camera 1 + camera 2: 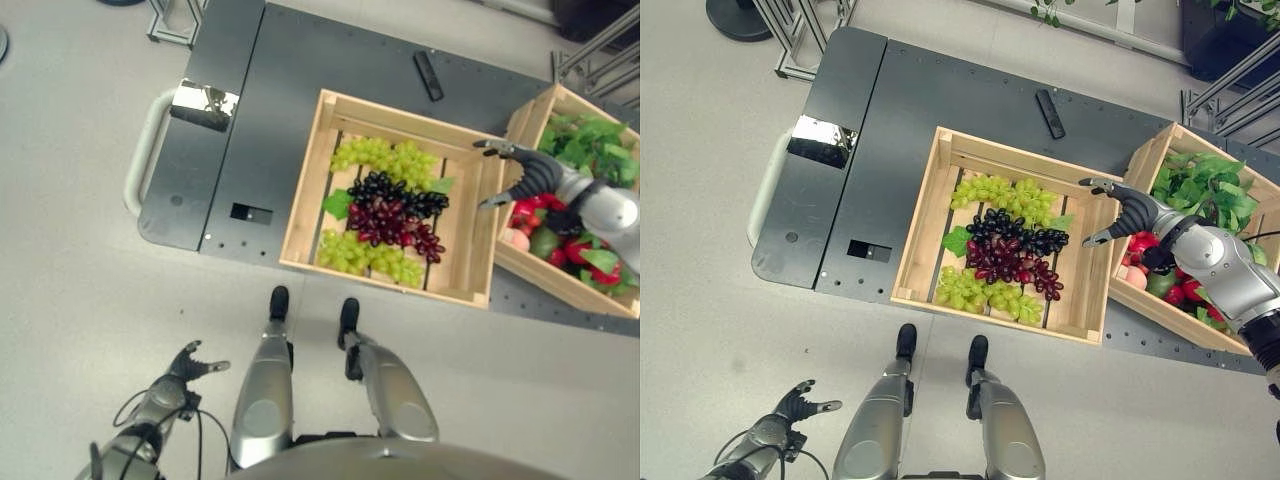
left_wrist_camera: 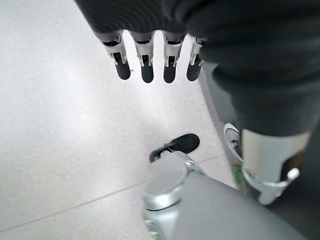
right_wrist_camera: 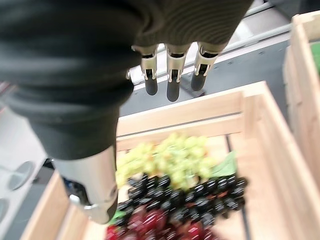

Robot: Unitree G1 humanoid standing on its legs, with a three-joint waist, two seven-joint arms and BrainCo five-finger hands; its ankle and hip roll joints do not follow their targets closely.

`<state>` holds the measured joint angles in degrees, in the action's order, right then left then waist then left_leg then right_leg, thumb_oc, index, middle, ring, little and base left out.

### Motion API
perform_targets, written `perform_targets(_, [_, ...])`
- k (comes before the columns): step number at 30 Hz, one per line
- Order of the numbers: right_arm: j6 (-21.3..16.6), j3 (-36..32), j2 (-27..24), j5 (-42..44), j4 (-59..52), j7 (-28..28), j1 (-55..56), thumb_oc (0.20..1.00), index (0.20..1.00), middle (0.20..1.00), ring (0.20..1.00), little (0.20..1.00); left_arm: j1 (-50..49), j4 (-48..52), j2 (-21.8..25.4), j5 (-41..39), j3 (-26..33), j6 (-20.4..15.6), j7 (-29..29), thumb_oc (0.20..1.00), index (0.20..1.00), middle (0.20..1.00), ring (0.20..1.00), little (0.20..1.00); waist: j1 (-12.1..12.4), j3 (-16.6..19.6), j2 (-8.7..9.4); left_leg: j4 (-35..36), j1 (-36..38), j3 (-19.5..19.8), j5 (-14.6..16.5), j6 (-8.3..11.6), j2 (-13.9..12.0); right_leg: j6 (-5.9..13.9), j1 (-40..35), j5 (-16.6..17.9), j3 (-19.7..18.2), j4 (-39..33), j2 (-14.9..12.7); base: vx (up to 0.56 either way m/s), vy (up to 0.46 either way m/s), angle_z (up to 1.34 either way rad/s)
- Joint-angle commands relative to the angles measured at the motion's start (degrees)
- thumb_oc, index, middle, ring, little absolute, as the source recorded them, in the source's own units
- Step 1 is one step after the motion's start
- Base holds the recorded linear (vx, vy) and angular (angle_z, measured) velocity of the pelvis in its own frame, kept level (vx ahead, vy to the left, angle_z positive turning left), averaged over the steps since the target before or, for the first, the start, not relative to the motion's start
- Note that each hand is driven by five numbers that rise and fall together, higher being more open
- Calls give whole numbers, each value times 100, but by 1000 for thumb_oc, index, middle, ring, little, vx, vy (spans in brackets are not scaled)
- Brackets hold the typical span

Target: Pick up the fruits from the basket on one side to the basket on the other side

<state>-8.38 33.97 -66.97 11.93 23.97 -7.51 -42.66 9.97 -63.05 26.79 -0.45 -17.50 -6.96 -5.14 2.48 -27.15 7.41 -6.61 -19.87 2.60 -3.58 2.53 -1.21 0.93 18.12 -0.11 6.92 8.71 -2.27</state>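
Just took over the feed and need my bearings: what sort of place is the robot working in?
Probably a lab or test floor rather than a shop or kitchen: two wooden crates of grapes and other produce sit on a low dark metal platform on a plain grey floor, with metal frame legs nearby.

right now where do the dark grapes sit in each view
Left eye view: dark grapes mid-crate, between two green grape bunches.
Right eye view: dark grapes in the same middle spot, left of the open right hand.
Left wrist view: not in it.
Right wrist view: low in frame, past the fingers.
Shared landmark: the wooden crate.
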Motion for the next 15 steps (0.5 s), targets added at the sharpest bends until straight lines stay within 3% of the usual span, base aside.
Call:
perform_targets(1, [-67, 225, 75, -8, 41, 302, -338, 1000, 1000, 1000, 1000, 1000, -194, -41, 10, -229, -4, -5, -162, 1000, 1000, 1000, 1000, 1000, 100, 290, 105, -356, -122, -3, 135, 43, 127, 442, 239, 368, -108, 157, -133, -32, -50, -11])
perform_targets(12, [152, 569, 984, -430, 834, 741, -1222, 1000, 1000, 1000, 1000, 1000, -102, -200, -41, -464, 69, 61, -371, 1000, 1000, 1000, 1000, 1000, 185, 65, 235, -506, -537, 19, 89, 46, 110, 415, 533, 471, -143, 122, -83, -15, -21, 2])
perform_targets(15, [245, 730, 1557, -557, 1306, 904, -1658, 1000, 1000, 1000, 1000, 1000, -36, -325, -28, -579, 112, 89, -457, 1000, 1000, 1000, 1000, 1000, 267, -42, 293, -536, -628, 9, 78, 34, 82, 424, 608, 513, -133, 119, -64, -16, -11, -3])
